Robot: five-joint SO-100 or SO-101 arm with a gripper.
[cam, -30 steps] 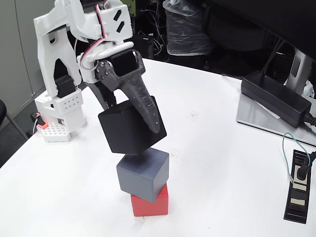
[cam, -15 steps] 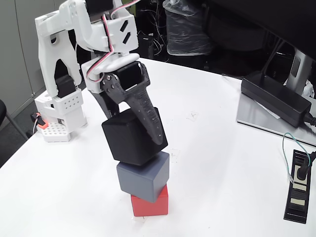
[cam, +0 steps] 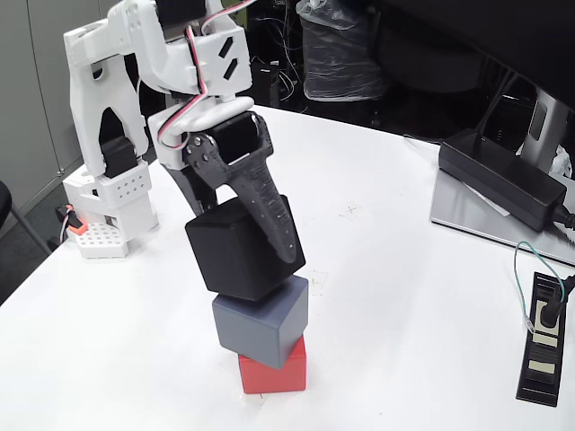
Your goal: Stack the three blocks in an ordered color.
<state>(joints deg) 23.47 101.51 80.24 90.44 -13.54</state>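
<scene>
Fixed view. The red block is seen on the white table. The grey block is stacked directly on the red block, rotated somewhat against it. The black block is held tilted in the closed gripper, its lower corner at or just above the grey block's top. Two levels are judged complete. Remaining: black block to be seated flat, then released.

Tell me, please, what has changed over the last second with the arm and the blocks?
The gripper, shut on the black block, came down and levelled it until it met the grey block; for the last half second nothing moved. It has not let go. The grey block, the red block under it and the table stayed put.
</scene>
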